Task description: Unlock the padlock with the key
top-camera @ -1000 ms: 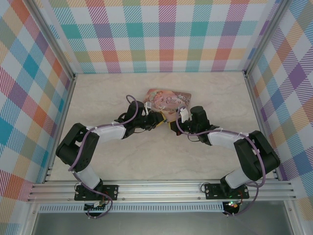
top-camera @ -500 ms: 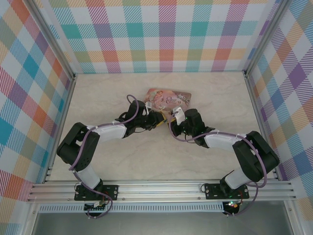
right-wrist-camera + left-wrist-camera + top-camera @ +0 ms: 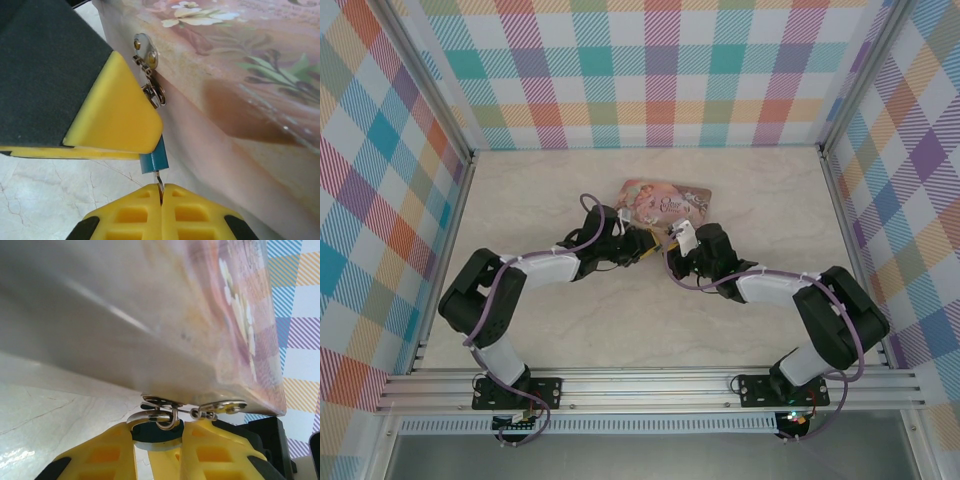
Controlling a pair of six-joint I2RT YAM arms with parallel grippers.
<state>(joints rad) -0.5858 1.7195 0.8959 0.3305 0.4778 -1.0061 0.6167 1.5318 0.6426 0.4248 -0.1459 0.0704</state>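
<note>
Right arm has swung in toward the tin over the last second, and its wrist now sits closer to the left arm's. The left arm has barely shifted. I read that as the key having been brought up to the padlock: in the right wrist view its tip meets the underside of the blue body, apparently in the keyhole. How deep it sits I can't tell.

Right fingers are pinched tight on the key. Left fingers are narrow, clamping the padlock body. The padlock hangs by its shackle from the clasp on the tin's near side, mid-worktop toward the far edge. Next step is likely a turn.
</note>
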